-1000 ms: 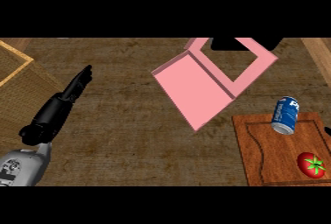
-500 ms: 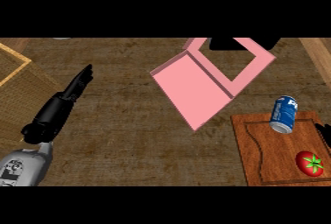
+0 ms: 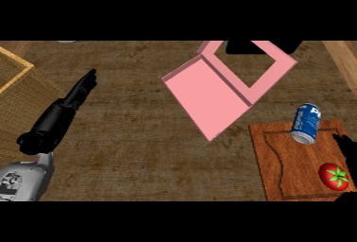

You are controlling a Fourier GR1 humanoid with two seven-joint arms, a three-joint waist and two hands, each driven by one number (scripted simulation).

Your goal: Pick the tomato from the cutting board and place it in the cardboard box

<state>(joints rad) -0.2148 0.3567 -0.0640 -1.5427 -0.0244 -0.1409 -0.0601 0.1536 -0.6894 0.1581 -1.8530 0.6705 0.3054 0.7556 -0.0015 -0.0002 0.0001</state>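
A red tomato [image 3: 334,176] with a green stem lies on the right part of the wooden cutting board [image 3: 287,163], at the lower right. The box [image 3: 277,71] is pink and sits at the top centre, with its wide flap [image 3: 209,100] lying open toward the counter's middle. Only dark fingertips of my right hand [image 3: 349,148] show at the right edge, above and below the tomato and apart from it. My left hand [image 3: 72,100] stays open at the left, fingers straight and pointing up, far from the board.
A blue can [image 3: 305,123] lies on the board's top edge, above the tomato. A woven basket stands at the far left of the counter. A pale wooden strip [image 3: 344,57] runs along the top right.
My right hand's fingertips have come a little farther in from the right edge, over the board. The left hand, tomato and can have not moved.
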